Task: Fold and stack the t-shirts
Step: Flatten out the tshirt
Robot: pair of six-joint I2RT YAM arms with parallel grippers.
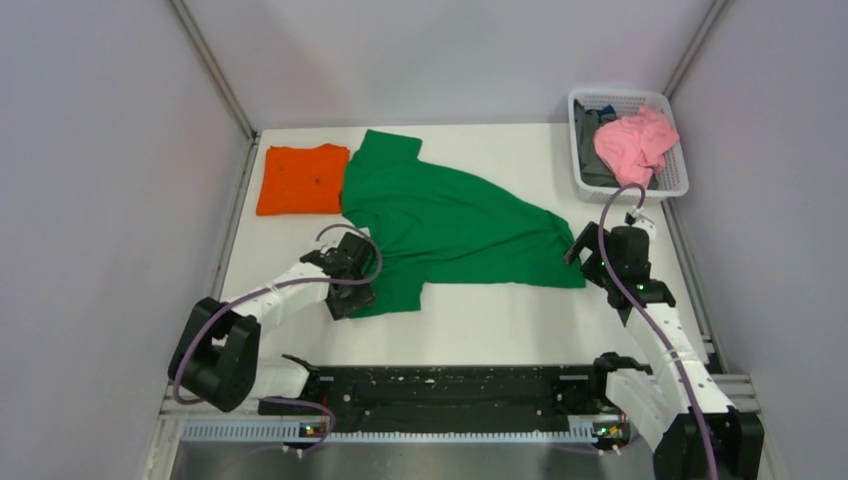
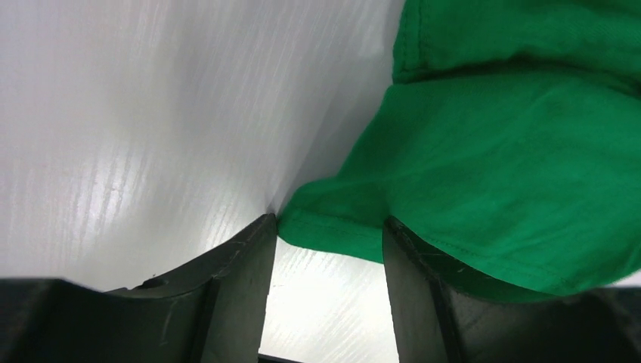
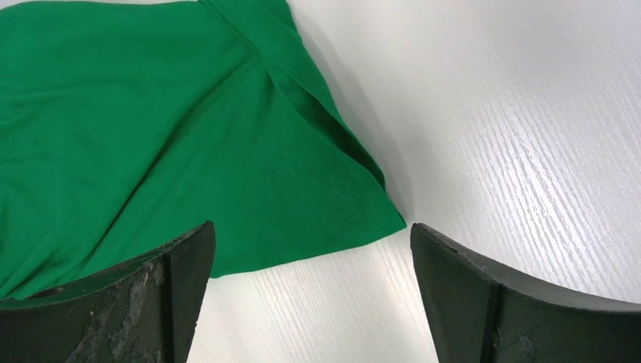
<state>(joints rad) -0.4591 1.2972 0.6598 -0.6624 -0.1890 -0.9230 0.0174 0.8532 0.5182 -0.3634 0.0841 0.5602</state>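
Note:
The green t-shirt lies spread and rumpled across the middle of the table. The orange t-shirt lies folded at the far left, its right edge touching the green one. My left gripper is open at the green shirt's near-left corner; in the left wrist view the green hem lies between its fingertips. My right gripper is open at the shirt's right corner, which lies between and ahead of its wide-apart fingers.
A white basket at the far right corner holds a pink cloth and a dark cloth. Grey walls enclose the table on three sides. A black rail runs along the near edge between the arm bases.

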